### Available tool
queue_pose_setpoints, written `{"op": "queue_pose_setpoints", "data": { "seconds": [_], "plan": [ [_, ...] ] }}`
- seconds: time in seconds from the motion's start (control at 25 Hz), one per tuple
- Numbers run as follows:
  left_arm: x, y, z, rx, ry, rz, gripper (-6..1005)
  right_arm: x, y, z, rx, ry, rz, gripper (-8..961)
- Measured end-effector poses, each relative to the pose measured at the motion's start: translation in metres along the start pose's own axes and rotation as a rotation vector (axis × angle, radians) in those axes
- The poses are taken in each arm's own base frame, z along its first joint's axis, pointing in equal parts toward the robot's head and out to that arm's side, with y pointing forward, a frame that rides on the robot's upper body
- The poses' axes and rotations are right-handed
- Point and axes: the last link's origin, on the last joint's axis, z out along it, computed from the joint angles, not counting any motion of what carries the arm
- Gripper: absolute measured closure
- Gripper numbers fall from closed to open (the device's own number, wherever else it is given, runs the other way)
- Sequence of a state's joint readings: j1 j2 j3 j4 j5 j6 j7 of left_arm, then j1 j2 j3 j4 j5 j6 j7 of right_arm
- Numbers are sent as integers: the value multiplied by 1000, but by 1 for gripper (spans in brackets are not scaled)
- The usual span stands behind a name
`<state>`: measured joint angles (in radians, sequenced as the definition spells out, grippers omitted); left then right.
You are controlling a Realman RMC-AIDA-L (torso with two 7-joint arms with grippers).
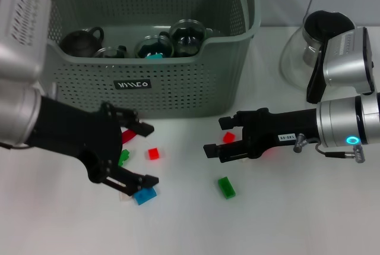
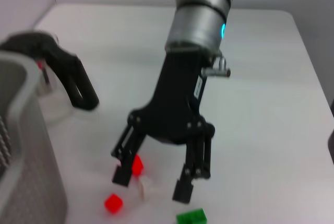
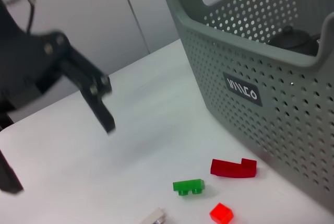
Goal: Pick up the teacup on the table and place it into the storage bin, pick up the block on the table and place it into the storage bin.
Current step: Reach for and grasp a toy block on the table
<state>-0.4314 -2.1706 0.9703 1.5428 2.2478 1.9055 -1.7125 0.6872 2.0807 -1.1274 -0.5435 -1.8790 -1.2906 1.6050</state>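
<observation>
Storage bin (image 1: 178,82): largest item, filling the upper centre of the head view, black label on its front wall. Contents: dark teapot (image 1: 80,41) at the upper left, several glass teacups (image 1: 189,36) beside it, and one teal block (image 1: 154,56) among them. Judged: the teacup half of the task looks complete or nearly so, and at least one block is already in.

Glass carafe (image 1: 306,47): upper right of the head view, outside the bin, not a task item.

Left gripper (image 1: 133,155): lower left of the head view, fingers spread wide, empty, hovering over loose blocks.

Right gripper (image 1: 219,136): centre right of the head view, fingers parted, low over the table with a small red block (image 1: 229,137) between or just beside them; whether it is touched cannot be told. The left wrist view shows the fingertips apart with that block (image 2: 136,165) at one tip.

Blocks remaining on the table, lower centre of the head view: blue block (image 1: 145,195), green block (image 1: 225,187), red cube (image 1: 153,153), red curved block (image 3: 233,167) nearest the bin wall, another green block (image 3: 188,186). Judged: block placement is mostly outstanding.
</observation>
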Motion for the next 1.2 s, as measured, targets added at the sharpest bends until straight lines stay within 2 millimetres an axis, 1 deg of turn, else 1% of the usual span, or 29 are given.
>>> {"op": "queue_pose_setpoints", "data": {
  "seconds": [0.16,0.32,0.52,0.72,0.88,1.2],
  "plan": [
    [-11,-4,18,-22,-41,-87,109,0,0,0,1,0,5,28],
    [-16,-9,36,-24,-149,-178,108,-1,0,1,1,0,11,28],
    [-16,-10,53,-34,-248,-249,108,-1,-1,-1,5,1,16,28],
    [-14,-12,71,23,-368,-279,109,-1,-3,-3,11,1,15,28],
    [-12,-15,79,60,-409,-289,109,-2,-4,-3,16,1,12,28],
    [-12,-11,96,58,-460,-334,110,-2,-5,-5,20,1,11,28]
  ]
}}
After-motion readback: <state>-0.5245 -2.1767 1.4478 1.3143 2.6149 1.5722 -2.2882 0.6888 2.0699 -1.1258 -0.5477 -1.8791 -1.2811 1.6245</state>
